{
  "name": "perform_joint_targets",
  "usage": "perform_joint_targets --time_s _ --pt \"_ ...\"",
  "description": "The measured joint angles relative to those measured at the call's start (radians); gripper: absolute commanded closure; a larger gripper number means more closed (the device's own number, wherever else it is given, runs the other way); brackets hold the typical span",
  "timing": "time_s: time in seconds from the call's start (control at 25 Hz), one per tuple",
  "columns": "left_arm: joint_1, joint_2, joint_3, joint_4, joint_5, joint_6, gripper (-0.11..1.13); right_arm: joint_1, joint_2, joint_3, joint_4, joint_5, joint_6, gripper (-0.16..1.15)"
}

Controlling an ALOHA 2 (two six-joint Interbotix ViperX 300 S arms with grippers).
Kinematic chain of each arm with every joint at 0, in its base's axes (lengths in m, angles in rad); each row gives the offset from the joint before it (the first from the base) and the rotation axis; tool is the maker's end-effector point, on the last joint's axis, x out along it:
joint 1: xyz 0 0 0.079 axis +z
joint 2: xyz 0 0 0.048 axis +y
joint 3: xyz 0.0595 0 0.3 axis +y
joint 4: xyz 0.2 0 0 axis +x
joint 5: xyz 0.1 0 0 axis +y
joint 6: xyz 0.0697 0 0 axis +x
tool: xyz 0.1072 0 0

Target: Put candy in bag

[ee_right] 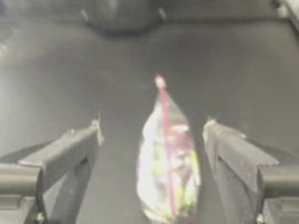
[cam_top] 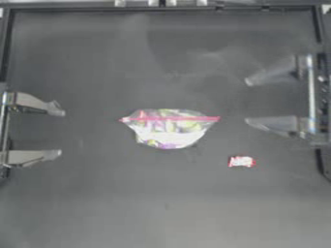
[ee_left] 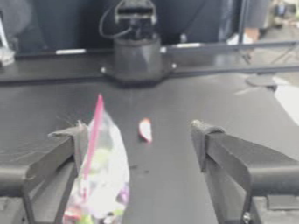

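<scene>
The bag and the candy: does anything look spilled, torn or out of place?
Nothing stands out. The bag lies flat mid-table, contents inside; the candy lies apart from it, intact.

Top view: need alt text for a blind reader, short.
Seen from above, a clear bag with a pink-red strip along its mouth lies at the middle of a dark table, and a small red-and-white candy lies apart from it, nearer the right arm's side. The left gripper and right gripper wait open at opposite edges, holding nothing.
</scene>
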Motion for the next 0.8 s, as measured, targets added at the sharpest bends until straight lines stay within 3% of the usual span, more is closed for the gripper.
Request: perform_joint_targets --time_s 0.32,0.8 --pt "0.005 0.000 0.009 0.000 0.003 -0.003 0.02 -0.002 0.247 -0.265 -0.064 0.247 -0.009 0.00" --pt "0.006 0.000 0.026 -0.020 0.003 -0.003 0.02 0.015 0.558 -0.574 -0.066 0.476 -0.086 0.00"
